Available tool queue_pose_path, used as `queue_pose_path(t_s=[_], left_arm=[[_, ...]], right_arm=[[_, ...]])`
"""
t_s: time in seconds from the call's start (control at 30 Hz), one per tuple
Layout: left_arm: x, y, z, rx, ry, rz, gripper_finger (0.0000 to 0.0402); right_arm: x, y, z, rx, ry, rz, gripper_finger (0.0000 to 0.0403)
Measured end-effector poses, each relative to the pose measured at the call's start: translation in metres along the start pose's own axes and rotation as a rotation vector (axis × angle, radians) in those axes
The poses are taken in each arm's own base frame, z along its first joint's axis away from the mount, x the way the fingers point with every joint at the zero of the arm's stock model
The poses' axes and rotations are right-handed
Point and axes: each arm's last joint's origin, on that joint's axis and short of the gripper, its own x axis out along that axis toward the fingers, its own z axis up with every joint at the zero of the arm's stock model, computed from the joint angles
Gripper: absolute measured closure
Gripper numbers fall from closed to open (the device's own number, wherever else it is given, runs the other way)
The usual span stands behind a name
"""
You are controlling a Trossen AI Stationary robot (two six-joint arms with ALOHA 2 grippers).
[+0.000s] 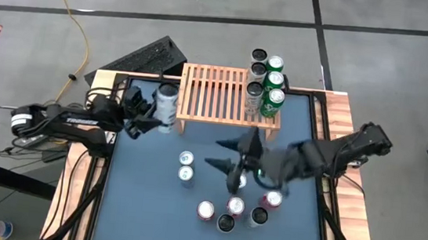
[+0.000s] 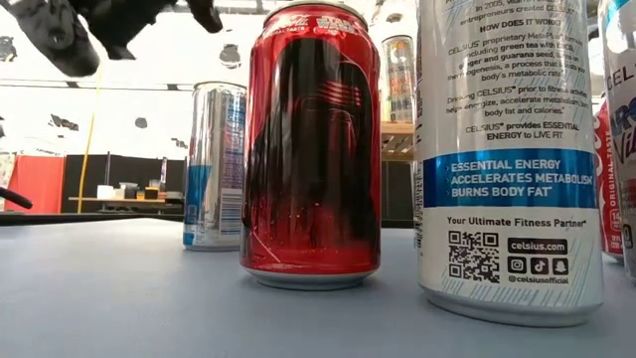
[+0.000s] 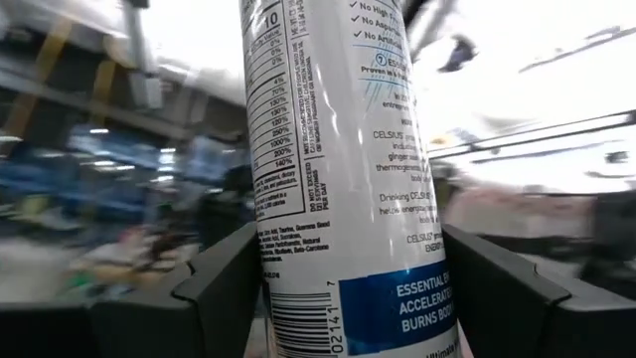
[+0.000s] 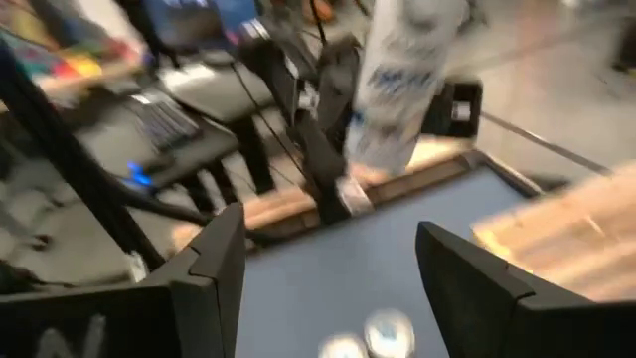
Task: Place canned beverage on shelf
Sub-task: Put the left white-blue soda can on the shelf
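Note:
My left gripper (image 1: 150, 115) is shut on a tall white canned beverage (image 1: 167, 104), (image 3: 338, 149) just off the left end of the light-wood slatted shelf (image 1: 220, 97). Several cans (image 1: 269, 78) stand at the shelf's right end. My right gripper (image 1: 230, 159), (image 4: 328, 264) hovers open over the middle of the blue table with nothing between its fingers. Several more cans (image 1: 229, 208) stand on the table near the front, among them a red one (image 2: 310, 149) and a white one (image 2: 507, 149). My left gripper pinches the white can between its two fingers (image 3: 224, 288), on the side wall of its lower body near the barcode (image 3: 298, 308). The fingers come from the table's left, slanting upward, and lie across the can. The can is lifted clear of the table and tilted.
Two silver cans (image 1: 186, 166) stand left of the table's middle. A black slab (image 1: 145, 57) lies beyond the table's far left corner. Most of the shelf's slats, left of the cans, are bare. Wooden rails (image 1: 340, 116) edge the table.

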Motion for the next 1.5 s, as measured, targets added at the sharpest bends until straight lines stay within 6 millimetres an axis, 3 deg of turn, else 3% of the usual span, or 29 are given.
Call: queue_pose_path(t_s=[0.3, 0.47, 0.67, 1.07, 1.3, 1.5], left_arm=[[0.037, -0.030, 0.018, -0.087, -0.056, -0.219, 0.0138], [0.045, -0.035, 0.012, -0.125, -0.007, -0.264, 0.0138], [0.050, -0.033, 0.001, -0.194, 0.030, -0.269, 0.0138], [0.061, -0.031, -0.007, -0.317, 0.087, -0.307, 0.0138], [0.064, -0.030, -0.023, -0.543, 0.267, -0.271, 0.0138], [0.062, -0.025, -0.038, -0.656, 0.404, -0.197, 0.0138]], right_arm=[[0.028, -0.022, 0.031, -0.102, -0.179, 0.199, 0.0128], [0.038, -0.023, 0.038, -0.186, -0.255, 0.198, 0.0079], [0.041, -0.024, 0.050, -0.164, -0.268, 0.274, 0.0026], [0.060, -0.037, 0.048, -0.192, -0.193, 0.276, 0.0023], [0.045, -0.042, 0.040, -0.333, 0.006, 0.248, 0.0023], [0.014, -0.035, 0.053, -0.409, 0.129, 0.269, 0.0023]])
